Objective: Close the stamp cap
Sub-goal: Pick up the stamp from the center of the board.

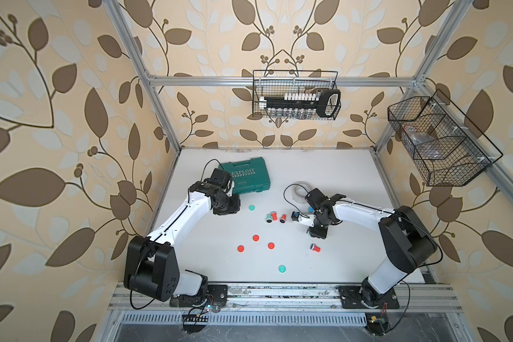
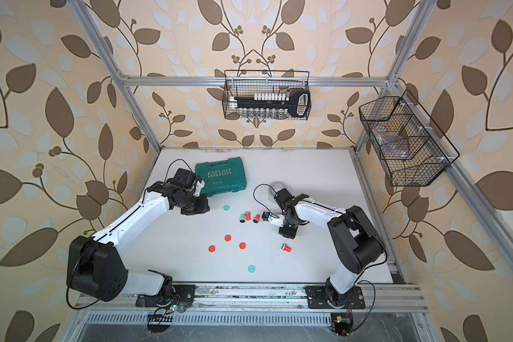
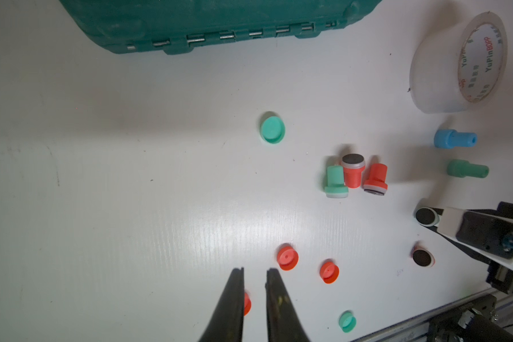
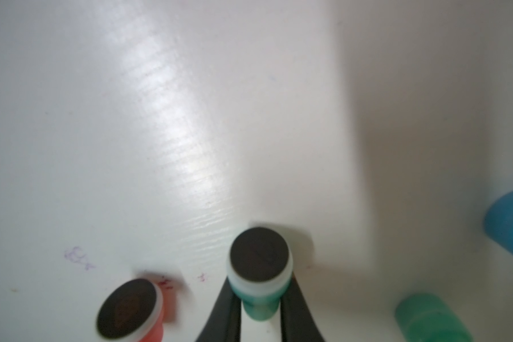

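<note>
My right gripper (image 4: 261, 296) is shut on the stem of a green stamp (image 4: 259, 266). The stamp's dark pad is bare and faces away from the jaws. In both top views this gripper (image 1: 295, 216) (image 2: 265, 215) points almost straight down, low over the white table. My left gripper (image 3: 254, 271) hovers with its fingers a narrow gap apart and nothing between them. A red cap (image 3: 246, 303) lies on the table partly behind one finger. Two more red caps (image 1: 255, 237) (image 1: 271, 245) and two green caps (image 1: 251, 208) (image 1: 282, 268) lie loose.
Three uncapped stamps (image 1: 274, 217) lie clustered mid-table, and a red stamp (image 1: 316, 247) lies nearer the front. A capped blue stamp (image 3: 453, 139) and a capped green stamp (image 3: 467, 168) lie by the tape roll (image 3: 462, 65). A green tool case (image 1: 246, 174) sits at the back.
</note>
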`<state>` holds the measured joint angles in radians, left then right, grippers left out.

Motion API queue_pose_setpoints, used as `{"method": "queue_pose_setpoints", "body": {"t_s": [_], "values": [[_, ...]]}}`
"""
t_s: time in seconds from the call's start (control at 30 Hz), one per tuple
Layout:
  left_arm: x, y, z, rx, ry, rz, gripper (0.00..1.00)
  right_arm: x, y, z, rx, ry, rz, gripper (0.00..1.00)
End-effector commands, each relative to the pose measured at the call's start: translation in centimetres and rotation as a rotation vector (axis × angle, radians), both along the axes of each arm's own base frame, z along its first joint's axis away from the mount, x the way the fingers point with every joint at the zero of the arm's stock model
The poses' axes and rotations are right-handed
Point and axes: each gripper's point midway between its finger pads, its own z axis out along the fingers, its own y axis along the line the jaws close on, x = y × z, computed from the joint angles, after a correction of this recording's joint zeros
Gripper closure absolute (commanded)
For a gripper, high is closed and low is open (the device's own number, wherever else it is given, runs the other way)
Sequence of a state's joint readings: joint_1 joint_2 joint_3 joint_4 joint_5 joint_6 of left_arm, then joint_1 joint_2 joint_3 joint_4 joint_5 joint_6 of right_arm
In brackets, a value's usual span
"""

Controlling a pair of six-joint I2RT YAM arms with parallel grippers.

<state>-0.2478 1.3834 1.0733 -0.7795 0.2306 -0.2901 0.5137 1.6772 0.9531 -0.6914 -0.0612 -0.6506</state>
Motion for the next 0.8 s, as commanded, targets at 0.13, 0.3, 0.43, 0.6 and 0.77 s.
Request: {"method": "queue_pose_setpoints", "body": {"t_s": [0.13, 0.3, 0.43, 0.6, 0.77], "values": [[0.0, -0.6, 1.3, -0.05, -0.054, -0.028, 0.8, 0.5, 0.6, 1.0, 0.051, -0.014, -0.034, 0.89], [-0.2, -1.7, 2.4, -0.128, -0.082, -0.034, 0.77, 0.7, 1.3, 3.1, 0.113, -0.061, -0.052, 0.9], [-0.7, -3.7, 5.1, -0.239, -0.125, -0.046, 0.73, 0.8, 2.4, 6.8, 0.231, -0.139, -0.057, 0.9], [-2.1, -7.4, 9.7, -0.355, -0.144, -0.064, 0.65, 0.5, 4.0, 12.2, 0.403, -0.255, -0.032, 0.9], [-4.1, -12.2, 14.0, -0.501, -0.13, -0.126, 0.57, -0.5, 5.3, 17.4, 0.574, -0.364, 0.01, 0.91]]}}
